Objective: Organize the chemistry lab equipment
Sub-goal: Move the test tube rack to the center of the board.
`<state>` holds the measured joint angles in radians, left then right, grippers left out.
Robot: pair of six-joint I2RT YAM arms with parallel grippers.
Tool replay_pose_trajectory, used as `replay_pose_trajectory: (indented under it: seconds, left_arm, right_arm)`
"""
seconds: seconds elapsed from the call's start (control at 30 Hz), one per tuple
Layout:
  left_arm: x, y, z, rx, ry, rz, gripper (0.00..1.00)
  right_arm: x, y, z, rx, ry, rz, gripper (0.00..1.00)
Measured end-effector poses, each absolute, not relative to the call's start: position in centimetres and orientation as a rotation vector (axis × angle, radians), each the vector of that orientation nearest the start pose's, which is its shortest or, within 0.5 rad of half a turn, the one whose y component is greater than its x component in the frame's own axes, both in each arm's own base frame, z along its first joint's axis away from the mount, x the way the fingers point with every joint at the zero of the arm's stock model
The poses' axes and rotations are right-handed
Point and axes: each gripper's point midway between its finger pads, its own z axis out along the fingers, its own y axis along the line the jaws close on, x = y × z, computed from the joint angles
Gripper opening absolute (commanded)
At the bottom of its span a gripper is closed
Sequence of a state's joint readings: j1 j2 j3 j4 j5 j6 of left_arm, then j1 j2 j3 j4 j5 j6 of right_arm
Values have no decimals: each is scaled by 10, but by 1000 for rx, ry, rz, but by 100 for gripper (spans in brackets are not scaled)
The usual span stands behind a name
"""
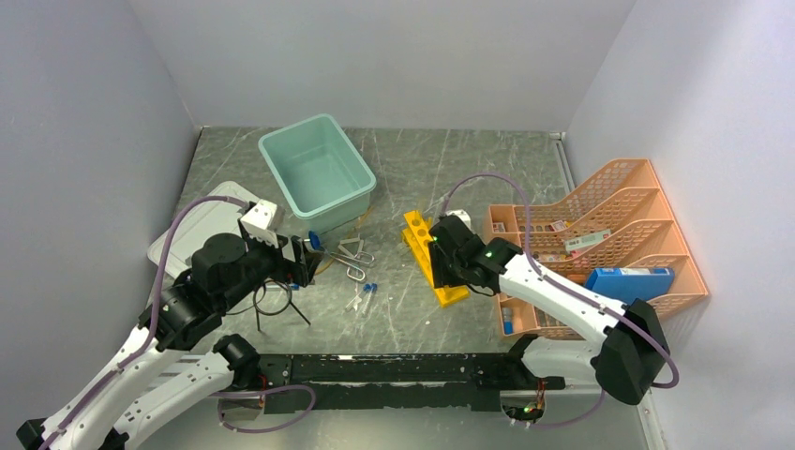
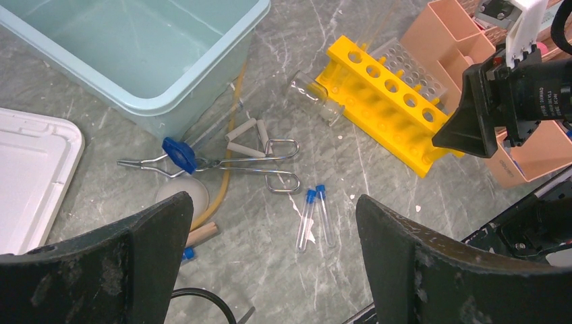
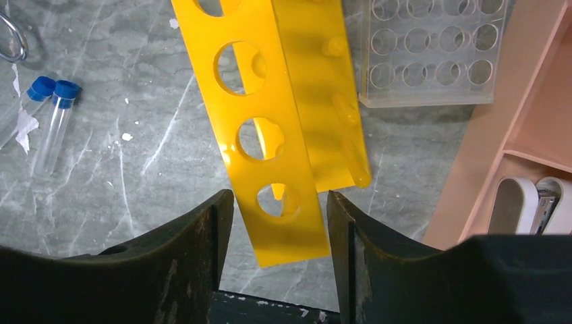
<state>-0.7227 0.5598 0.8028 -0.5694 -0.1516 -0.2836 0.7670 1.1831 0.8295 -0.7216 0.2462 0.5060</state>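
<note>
The yellow test-tube rack (image 1: 433, 261) lies on the table's middle right. In the right wrist view the rack's near end (image 3: 290, 236) sits between the fingers of my right gripper (image 3: 280, 229), with a small gap on each side; the gripper is closing. My left gripper (image 2: 273, 263) is wide open and empty above two blue-capped tubes (image 2: 313, 217). Silver wire clips (image 2: 264, 158) with a blue part, the tan hose (image 2: 222, 189) and a wooden stick (image 2: 202, 235) lie just beyond. The black wire ring stand (image 1: 277, 302) stands under my left arm.
The pale teal tub (image 1: 317, 173) stands at the back, with its grey-white lid (image 1: 187, 234) to the left. The orange mesh organiser (image 1: 600, 234) with the blue box (image 1: 628, 281) stands at the right. A clear tube rack (image 3: 432, 50) and a small glass vial (image 2: 313, 94) lie by the yellow rack.
</note>
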Motion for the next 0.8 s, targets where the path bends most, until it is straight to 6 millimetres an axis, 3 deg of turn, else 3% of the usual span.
replay_pose_trajectory:
  seconds: [0.23, 0.57, 0.8]
  left_arm:
    - [192, -150, 253, 317, 1904, -538, 95]
    - [192, -149, 253, 317, 1904, -538, 95]
    - [192, -149, 253, 317, 1904, -538, 95]
  right_arm:
    - [205, 163, 87, -283, 2593, 109, 46]
    - [216, 171, 88, -280, 2583, 99, 19]
    - [235, 184, 89, -249, 2572, 78, 1]
